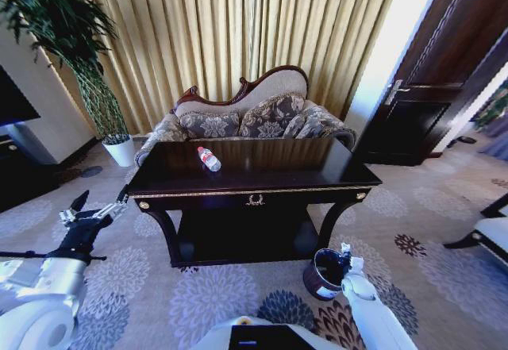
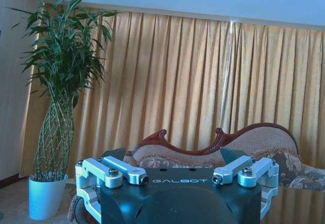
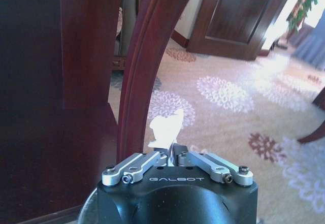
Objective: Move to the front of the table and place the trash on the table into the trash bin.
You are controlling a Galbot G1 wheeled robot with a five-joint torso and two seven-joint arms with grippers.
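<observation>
**White paper pinched over the bin, bottle on the table**

White crumpled paper [image 3: 165, 129] sits clamped between your right gripper [image 3: 172, 156] fingers, low by the table's [image 1: 254, 193] front right leg, right over the dark trash bin [image 1: 324, 274] on the carpet. Your left gripper [image 2: 179, 179] hangs out by the table's left end with its fingers spread wide, holding nothing. One clear plastic bottle [image 1: 208, 158] with a red label lies on its side on the tabletop, toward the left.

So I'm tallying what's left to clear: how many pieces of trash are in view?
2: a bottle lying on the table, and a white crumpled paper pinched in the right gripper over the trash bin.
</observation>
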